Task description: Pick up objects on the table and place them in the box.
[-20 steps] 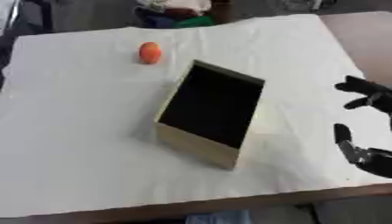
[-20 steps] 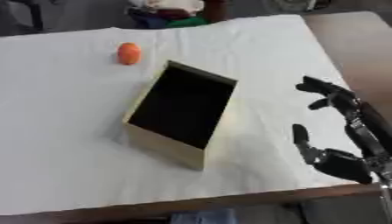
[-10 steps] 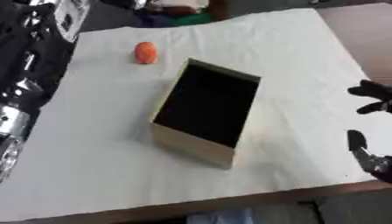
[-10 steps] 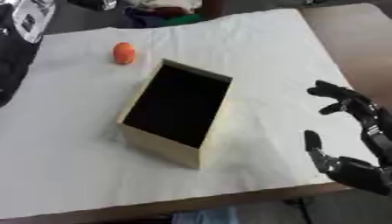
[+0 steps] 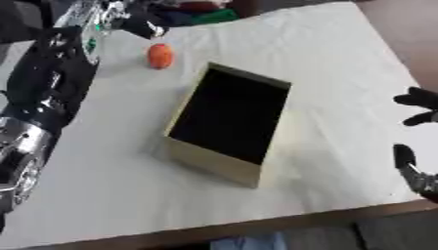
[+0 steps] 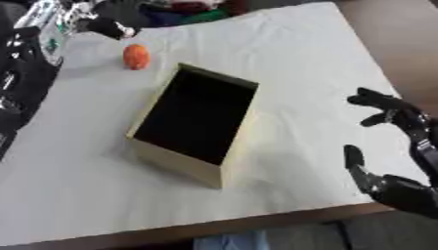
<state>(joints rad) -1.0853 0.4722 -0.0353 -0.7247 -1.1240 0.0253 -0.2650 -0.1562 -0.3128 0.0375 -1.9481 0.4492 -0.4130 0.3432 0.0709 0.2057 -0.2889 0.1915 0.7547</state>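
A small orange ball-like object [image 5: 160, 55] lies on the white cloth at the far left. An open tan box [image 5: 229, 122] with a dark inside sits in the middle, turned askew. My left arm reaches along the left side, and my left hand [image 5: 137, 23] hovers just above and left of the orange object, fingers extended. My right hand [image 6: 398, 146] hovers open at the right edge of the table, fingers spread, holding nothing.
The white cloth [image 5: 325, 58] covers the table, whose front edge [image 5: 256, 227] runs along the bottom. Dark and green clutter [image 5: 201, 12] lies beyond the far edge. The brown table corner shows at the upper right.
My left arm has come in from the left and stretched toward the orange object. The view has shifted, and my right hand sits nearer the right edge of it.
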